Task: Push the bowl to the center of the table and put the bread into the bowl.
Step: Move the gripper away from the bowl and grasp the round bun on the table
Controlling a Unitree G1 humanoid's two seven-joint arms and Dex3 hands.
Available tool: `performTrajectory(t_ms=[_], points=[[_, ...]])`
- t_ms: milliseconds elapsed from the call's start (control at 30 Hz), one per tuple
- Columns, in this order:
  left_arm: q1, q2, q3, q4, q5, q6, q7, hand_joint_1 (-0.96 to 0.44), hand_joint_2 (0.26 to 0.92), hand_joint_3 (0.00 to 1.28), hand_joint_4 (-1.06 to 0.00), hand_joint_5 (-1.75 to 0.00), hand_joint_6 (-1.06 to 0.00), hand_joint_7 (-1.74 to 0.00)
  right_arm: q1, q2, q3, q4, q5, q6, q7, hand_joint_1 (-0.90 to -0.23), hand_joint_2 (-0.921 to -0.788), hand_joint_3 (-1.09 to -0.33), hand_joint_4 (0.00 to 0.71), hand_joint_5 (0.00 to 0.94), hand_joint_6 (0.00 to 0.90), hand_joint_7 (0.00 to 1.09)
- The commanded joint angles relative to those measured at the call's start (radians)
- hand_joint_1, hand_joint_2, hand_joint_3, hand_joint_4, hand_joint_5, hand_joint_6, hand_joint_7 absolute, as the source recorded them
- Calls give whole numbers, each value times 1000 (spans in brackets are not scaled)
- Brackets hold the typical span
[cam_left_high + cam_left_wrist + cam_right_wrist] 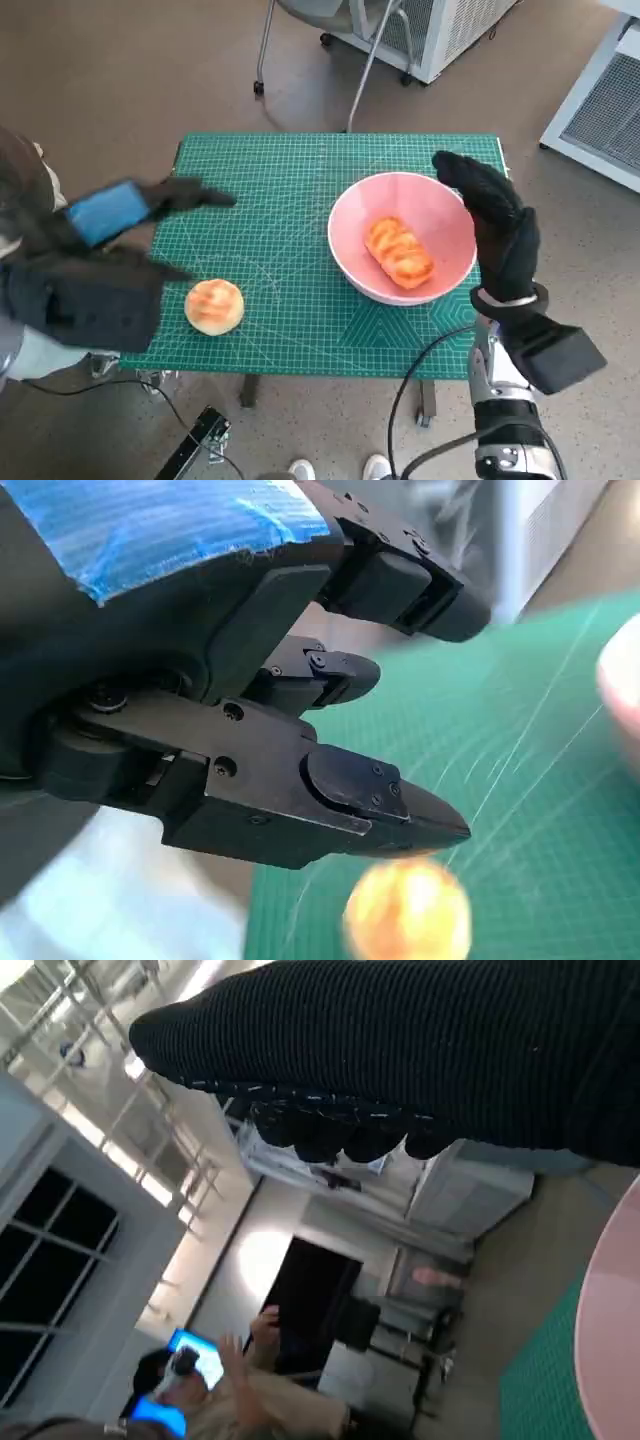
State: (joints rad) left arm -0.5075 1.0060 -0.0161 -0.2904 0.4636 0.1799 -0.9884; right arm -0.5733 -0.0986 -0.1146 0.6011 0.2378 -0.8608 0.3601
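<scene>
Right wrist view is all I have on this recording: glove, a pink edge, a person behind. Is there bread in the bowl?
Observer: Yes, a long piece of bread lies inside the pink bowl.
Operator: Any other bread out?
Observer: A round bun sits on the green mat, near the left hand.
Operator: Is that hand holding it?
Observer: No. In the left wrist view its fingers are spread above the bun, holding nothing.
Operator: And the right hand?
Observer: The right hand is open beside the bowl's rim.

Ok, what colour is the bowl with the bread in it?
Pink. The bowl shows best in the head view, on the green mat.
</scene>
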Motion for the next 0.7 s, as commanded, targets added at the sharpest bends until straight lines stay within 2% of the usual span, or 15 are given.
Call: performTrajectory(t_ms=[33,333,700], points=[[88,20,53,-47,-39,19,0,29,798,0,-274,0,-394,-141,13,5,1,-2,14,24,16,-554,-921,-726,359,0,44,789],[189,19,38,-71,-14,42,24,44,798,1,-246,0,-393,-92,8,4,-3,7,28,36,38,-570,-921,-725,359,0,40,796],[211,-1,-61,-19,52,23,52,33,799,1,-250,-2,-402,-54,17,-6,-6,-11,35,43,48,-569,-921,-724,359,0,37,803]])
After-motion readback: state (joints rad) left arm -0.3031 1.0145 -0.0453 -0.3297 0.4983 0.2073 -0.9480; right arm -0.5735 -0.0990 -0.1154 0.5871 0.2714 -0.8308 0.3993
